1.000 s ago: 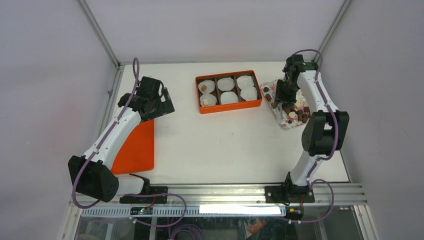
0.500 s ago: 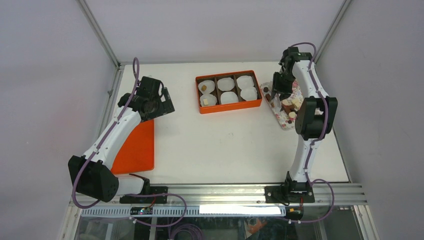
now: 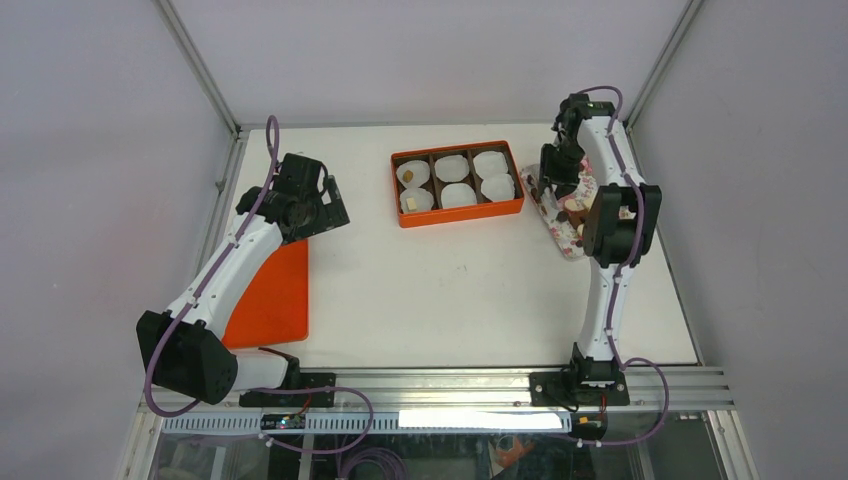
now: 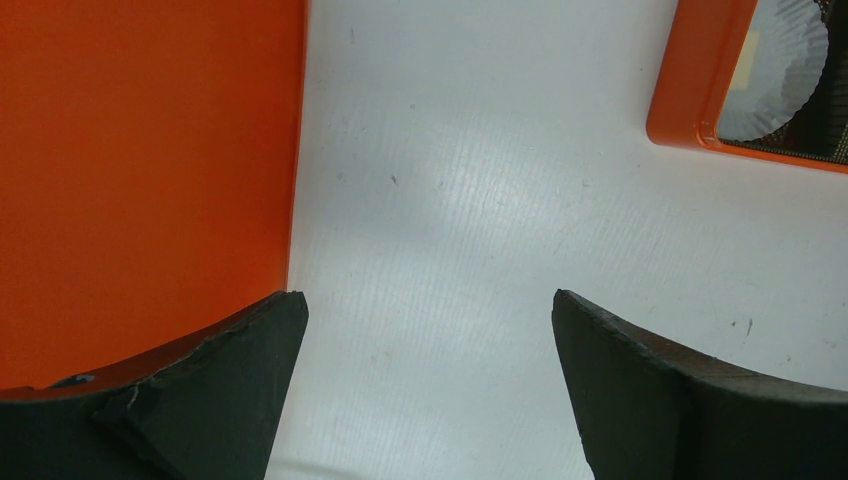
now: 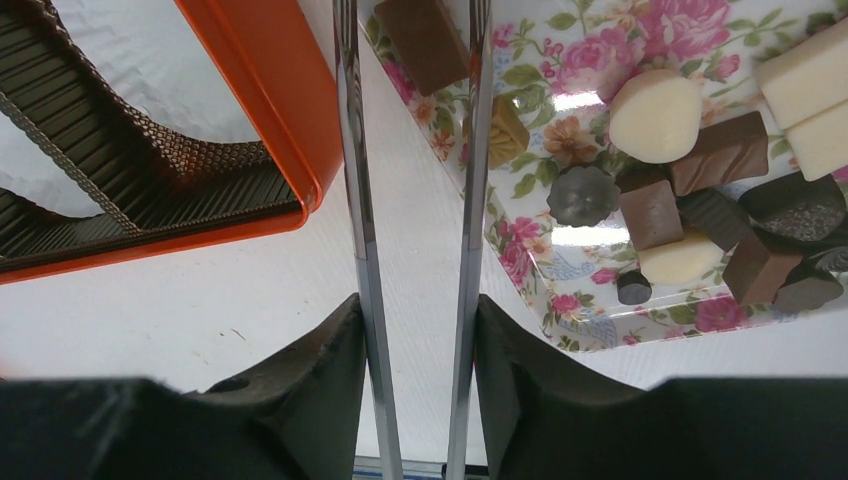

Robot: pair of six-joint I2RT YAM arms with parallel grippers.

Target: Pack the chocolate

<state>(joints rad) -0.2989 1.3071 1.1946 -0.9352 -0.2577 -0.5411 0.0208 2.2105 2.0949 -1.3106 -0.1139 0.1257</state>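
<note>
1. Left claw (image 4: 425, 305) is hanging wide open above the counter (image 3: 450, 290), with nothing between its fingers.
2. In the left wrist view, the orange lid (image 4: 150, 180) is lying flat on the counter, running under the claw's left finger. It is well apart from the orange box (image 5: 290, 100).
3. Orange box is sitting at the far middle of the counter, with white paper cups (image 3: 452, 168) filling its six compartments. The two leftmost cups are each carrying one small bit: far-left piece (image 3: 407, 175) and near-left piece (image 3: 409, 204).
4. Floral tray (image 5: 600, 40) is resting just right of the box, with a strip of bare counter showing between them.
5. Most of the chocolate (image 5: 690, 190) is lying heaped on the tray — dark, brown and cream pieces touching one another.
6. Right claw (image 5: 410, 20) is reaching down over the tray's edge nearest the box. Its thin metal blades (image 5: 350, 150) are standing parted.
7. Brown block (image 5: 425, 50) is lying on the tray between the blades, with a gap showing on its left side. The claw is released and gripping nothing visible, though the blade tips are running out of frame.
</note>
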